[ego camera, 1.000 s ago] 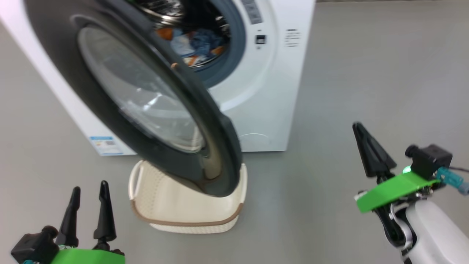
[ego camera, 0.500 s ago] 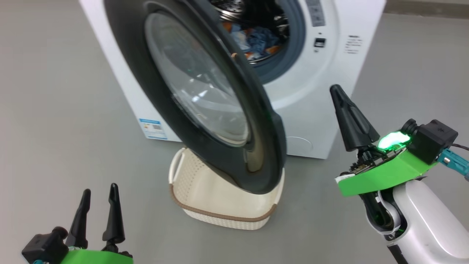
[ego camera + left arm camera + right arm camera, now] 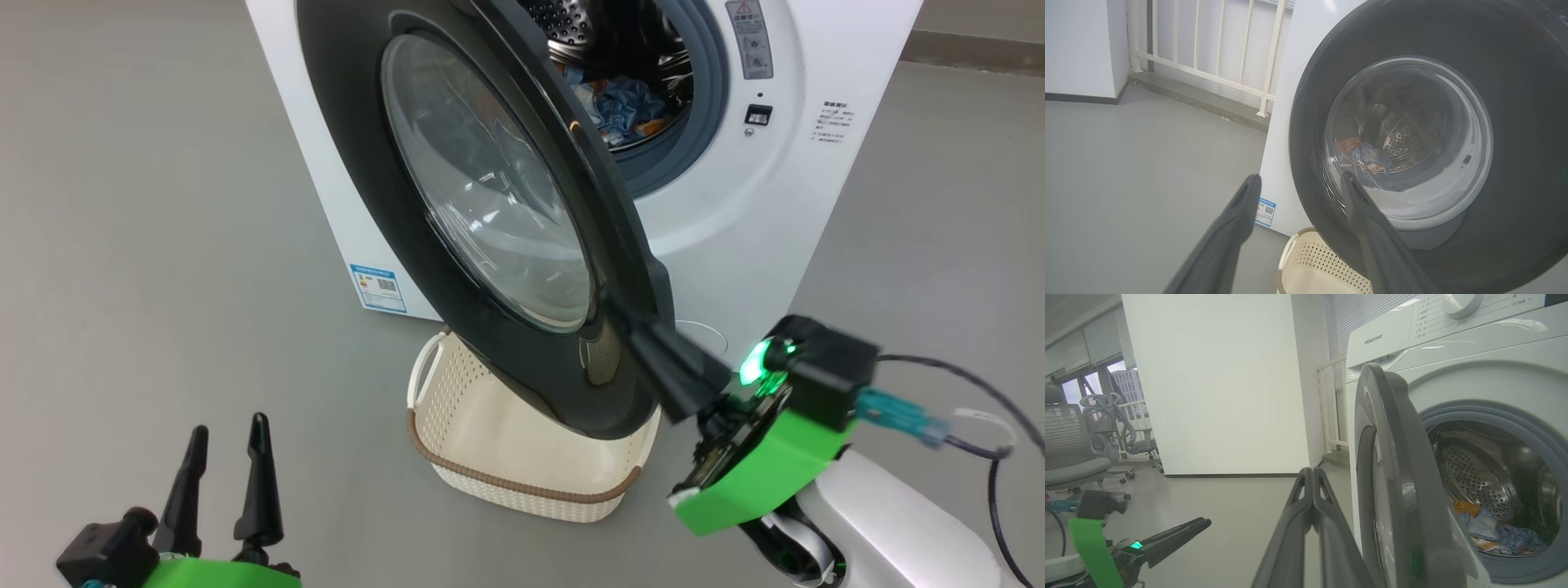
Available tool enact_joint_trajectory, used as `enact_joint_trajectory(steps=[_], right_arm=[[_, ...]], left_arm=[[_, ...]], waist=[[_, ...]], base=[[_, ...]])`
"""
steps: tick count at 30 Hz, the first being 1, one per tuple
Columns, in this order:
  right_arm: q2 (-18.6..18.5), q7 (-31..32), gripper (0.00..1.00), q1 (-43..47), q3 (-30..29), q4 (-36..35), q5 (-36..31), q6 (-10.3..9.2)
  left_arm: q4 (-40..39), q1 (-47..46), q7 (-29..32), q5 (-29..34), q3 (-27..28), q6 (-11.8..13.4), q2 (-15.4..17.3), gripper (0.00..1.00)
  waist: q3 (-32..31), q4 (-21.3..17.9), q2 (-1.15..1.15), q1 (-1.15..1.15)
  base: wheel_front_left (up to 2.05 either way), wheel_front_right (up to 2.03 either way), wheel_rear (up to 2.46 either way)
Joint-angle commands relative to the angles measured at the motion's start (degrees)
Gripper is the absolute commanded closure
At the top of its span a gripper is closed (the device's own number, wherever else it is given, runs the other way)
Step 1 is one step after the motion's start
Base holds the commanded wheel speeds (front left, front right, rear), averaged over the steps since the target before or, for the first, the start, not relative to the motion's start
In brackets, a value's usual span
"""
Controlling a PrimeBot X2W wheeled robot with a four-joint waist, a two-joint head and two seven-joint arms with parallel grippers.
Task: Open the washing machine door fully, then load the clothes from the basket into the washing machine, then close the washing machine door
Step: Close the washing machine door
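**A slippery push**

Pinched together and empty, my right gripper (image 3: 627,317) sat beside the round black-rimmed glass door (image 3: 367,163), near its free edge; my left gripper (image 3: 229,429) hung spread. Blue-orange printed clothes (image 3: 624,102) lay inside the white front-loading washing machine (image 3: 735,237). My tips could skid off that glossy rim.

head view looks down, wrist views level; all share the washing machine door (image 3: 490,204)

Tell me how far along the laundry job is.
Loading looks done: the clothes lie in the drum and the basket looks empty. In hand: the shut right gripper is beside the outer face of the open washing machine door. Remaining: closing it.
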Motion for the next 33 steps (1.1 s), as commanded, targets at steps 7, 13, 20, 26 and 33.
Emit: enact_joint_trajectory(steps=[7,13,20,26,33], right_arm=[[-2.75,-0.45,1.0,-6.28,10.66,7.91,0.81,0.26],[-3.52,-0.45,1.0,-10.38,16.41,15.01,3.25,0.26],[-4.17,-0.45,1.0,-12.99,18.61,21.41,6.18,0.26],[-5.82,-0.45,1.0,-14.39,17.3,23.68,6.92,0.26],[-9.16,-0.45,1.0,-17.21,13.11,25.15,6.52,0.26]], left_arm=[[-1.14,-1.34,-0.71,-0.76,1.32,0.09,0.48,0.0],[-0.69,-1.99,-0.96,-0.97,0.92,-0.13,-0.21,0.0],[-0.24,-2.73,-1.19,-0.94,0.6,-0.49,-0.89,0.0],[-0.38,-3.09,-1.29,-0.76,0.84,-0.7,-1.14,0.0],[-0.59,-4.43,-1.34,-0.55,0.32,-1.06,-1.87,0.0]], waist=[[1.07,0.74,0.0,0.0],[2.42,1.81,0.0,0.0],[4.26,3.3,0.0,0.0],[6.82,3.95,0.0,0.0],[10.84,3.85,0.0,0.0]], base=[[0.0,0.0,0.0],[0.0,0.0,0.0],[0.0,0.0,0.0],[0.0,0.0,0.0],[0.0,0.0,0.0]])
